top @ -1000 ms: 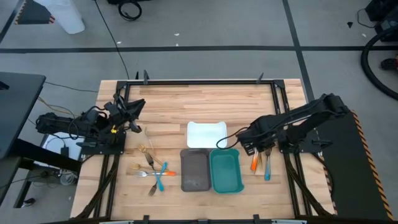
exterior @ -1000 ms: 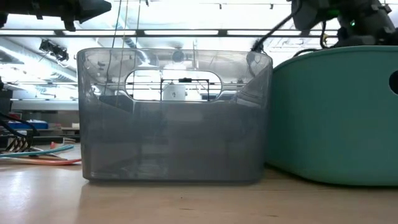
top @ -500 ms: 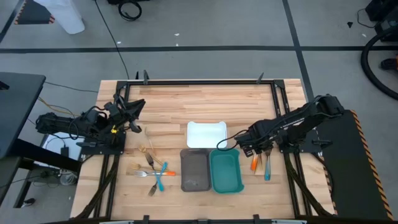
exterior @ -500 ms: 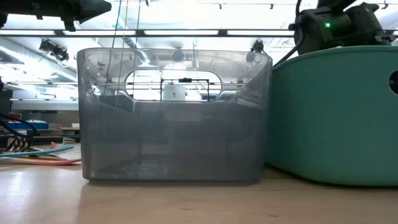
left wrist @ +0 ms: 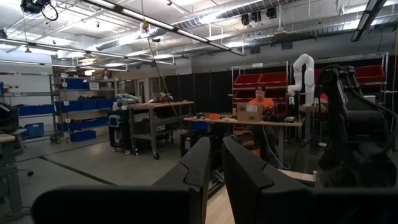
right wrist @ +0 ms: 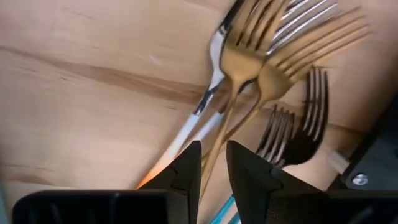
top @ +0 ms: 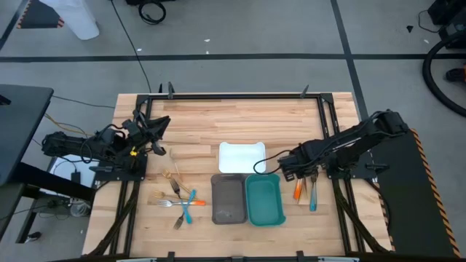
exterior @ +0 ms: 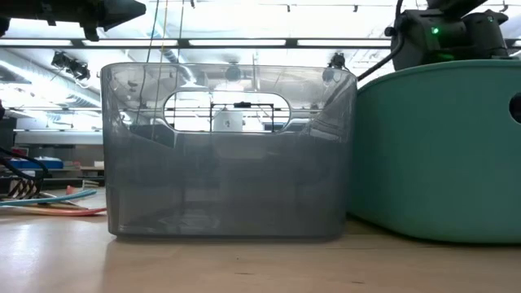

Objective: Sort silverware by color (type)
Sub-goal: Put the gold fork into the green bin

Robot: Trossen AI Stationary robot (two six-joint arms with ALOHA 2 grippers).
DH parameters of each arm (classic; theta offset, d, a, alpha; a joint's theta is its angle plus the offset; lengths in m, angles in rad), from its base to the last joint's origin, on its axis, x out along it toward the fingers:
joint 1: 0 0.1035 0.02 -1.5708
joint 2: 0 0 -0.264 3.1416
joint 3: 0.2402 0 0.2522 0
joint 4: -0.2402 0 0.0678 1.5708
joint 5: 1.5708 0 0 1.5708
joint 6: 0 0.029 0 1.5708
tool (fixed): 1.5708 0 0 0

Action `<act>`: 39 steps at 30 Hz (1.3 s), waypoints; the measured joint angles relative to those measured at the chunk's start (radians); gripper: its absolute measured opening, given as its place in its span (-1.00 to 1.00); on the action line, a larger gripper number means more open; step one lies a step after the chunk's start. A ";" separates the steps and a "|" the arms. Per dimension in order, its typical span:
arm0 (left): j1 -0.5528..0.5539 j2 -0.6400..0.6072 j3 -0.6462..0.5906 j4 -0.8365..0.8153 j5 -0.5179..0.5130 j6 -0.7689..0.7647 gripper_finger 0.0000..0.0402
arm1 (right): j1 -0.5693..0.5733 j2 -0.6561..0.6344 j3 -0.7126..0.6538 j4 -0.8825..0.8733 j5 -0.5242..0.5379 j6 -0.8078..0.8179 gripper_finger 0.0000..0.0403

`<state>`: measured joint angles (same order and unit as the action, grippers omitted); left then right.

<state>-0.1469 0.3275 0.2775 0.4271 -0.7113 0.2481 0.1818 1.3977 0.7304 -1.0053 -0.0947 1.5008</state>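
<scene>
The wooden desk (top: 196, 120) carries a white tray (top: 241, 157), grey tray (top: 228, 199) and teal tray (top: 263, 199) together at its middle. Silverware lies in two groups: one cluster (top: 177, 198) left of the trays, another (top: 306, 191) right of them.

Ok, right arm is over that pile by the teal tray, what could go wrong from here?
The forks under the right gripper lie overlapped, gold ones across silver tines, so a grasp may lift two types at once. The pile sits close to the teal tray; the arm could nudge it. The left gripper waits at the table's left edge.

silverware (top: 180, 198) left of trays (top: 247, 191), forks (top: 304, 188) right
</scene>
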 joint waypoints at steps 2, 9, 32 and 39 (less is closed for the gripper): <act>0.000 0.000 0.000 0.000 0.000 0.000 -0.75 | 0.001 -0.001 0.000 0.003 0.018 0.000 -0.57; 0.000 0.000 0.000 -0.001 0.000 0.001 -0.75 | 0.030 0.007 -0.017 0.012 0.050 0.028 -0.57; 0.000 0.000 0.000 -0.001 0.000 0.002 -0.75 | 0.072 0.006 -0.090 0.111 0.017 0.086 -0.87; 0.000 0.000 0.000 -0.001 0.000 0.002 -0.75 | 0.072 0.001 -0.091 0.112 0.014 0.101 -0.93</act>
<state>-0.1470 0.3275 0.2775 0.4259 -0.7113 0.2497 0.2539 1.3991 0.6398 -0.8935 -0.0806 1.6018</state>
